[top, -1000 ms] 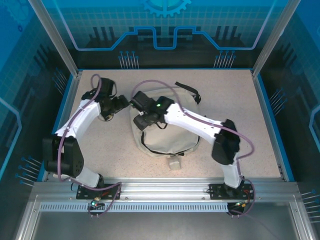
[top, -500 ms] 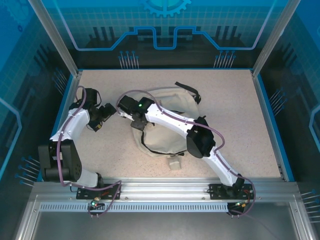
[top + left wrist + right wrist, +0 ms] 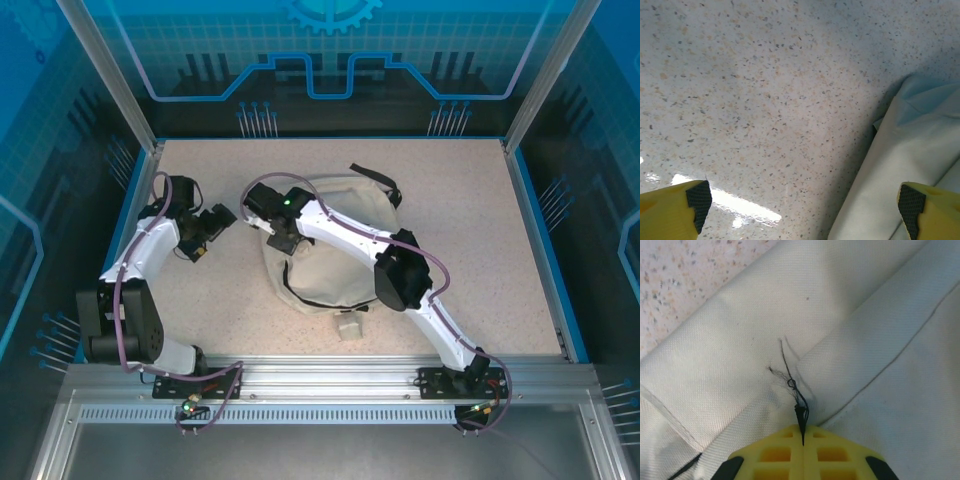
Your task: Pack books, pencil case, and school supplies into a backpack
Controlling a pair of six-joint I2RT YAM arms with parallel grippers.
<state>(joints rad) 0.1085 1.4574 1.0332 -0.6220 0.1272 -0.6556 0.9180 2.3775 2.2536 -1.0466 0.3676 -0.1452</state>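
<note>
Yellow fingers of the right gripper are pressed together, pinching a thin black thread on the large soft cream-white fabric backpack, which lies mid-table. The left gripper holds its fingers spread wide and empty above the speckled beige tabletop, just beside the backpack's edge.

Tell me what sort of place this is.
Probably a robot lab work cell, not a home or classroom: a speckled table boxed in by aluminium posts and blue printed wall panels, with the left arm and right arm bolted to a metal rail, and a cream backpack lying on it.
</note>
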